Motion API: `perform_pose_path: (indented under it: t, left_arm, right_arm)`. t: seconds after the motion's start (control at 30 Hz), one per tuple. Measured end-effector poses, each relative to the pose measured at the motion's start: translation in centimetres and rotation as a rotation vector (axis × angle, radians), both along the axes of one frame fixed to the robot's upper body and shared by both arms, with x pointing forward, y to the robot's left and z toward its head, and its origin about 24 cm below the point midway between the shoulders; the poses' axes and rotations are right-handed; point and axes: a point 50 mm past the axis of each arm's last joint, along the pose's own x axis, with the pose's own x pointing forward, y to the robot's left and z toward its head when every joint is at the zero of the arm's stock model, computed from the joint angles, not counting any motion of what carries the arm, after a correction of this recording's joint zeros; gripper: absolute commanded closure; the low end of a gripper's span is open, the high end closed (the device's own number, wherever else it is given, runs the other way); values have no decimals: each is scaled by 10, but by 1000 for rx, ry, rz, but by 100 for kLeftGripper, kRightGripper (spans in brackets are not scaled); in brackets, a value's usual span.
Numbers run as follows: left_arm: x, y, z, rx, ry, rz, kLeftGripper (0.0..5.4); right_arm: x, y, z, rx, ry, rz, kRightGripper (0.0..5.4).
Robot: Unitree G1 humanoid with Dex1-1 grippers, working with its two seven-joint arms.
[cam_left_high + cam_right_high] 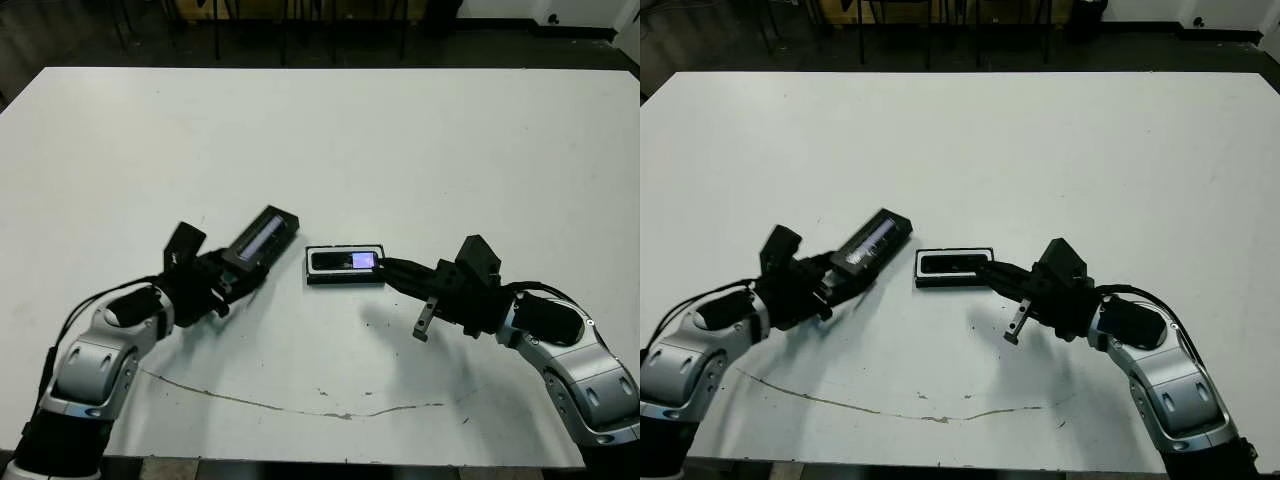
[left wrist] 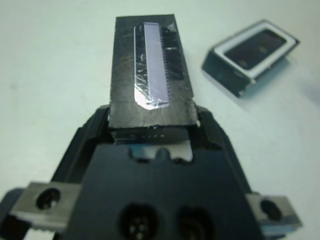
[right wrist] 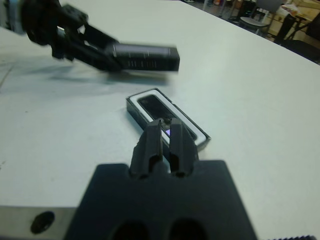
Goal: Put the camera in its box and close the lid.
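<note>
The camera (image 1: 342, 261) lies seated in the box (image 1: 345, 277) mid-worktop (image 1: 400, 150). The left hand (image 1: 222, 282) grasps the lid (image 1: 262, 237) beside it, strip-side up. The right hand (image 3: 165, 145), fingers pressed together, touches the box's end. The lid likely needs squaring before lowering.

In the right wrist view the black shallow rectangular lid (image 3: 142, 56) and the left gripper's black fingers (image 3: 82, 44) holding it are smeared by motion blur, so their edges cannot be made out. The right gripper's two black fingers (image 3: 161, 145) cover one end of the slim black bar-shaped camera (image 3: 161, 114) lying in the small white-lined black box (image 3: 134, 106). The left wrist view leaves that box (image 2: 227, 67) soft and out of focus.
</note>
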Motion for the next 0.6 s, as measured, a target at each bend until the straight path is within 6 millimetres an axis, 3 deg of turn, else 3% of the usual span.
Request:
perform_pose_path:
  t: [0.27, 0.6]
  left_arm:
    - [29, 9, 37, -75, -117, -33, 273]
    - [50, 9, 42, -27, -65, -358, 273]
  right_arm:
    - [3, -6, -1, -23, -1, -27, 540]
    - [5, -10, 4, -14, -28, -40, 540]
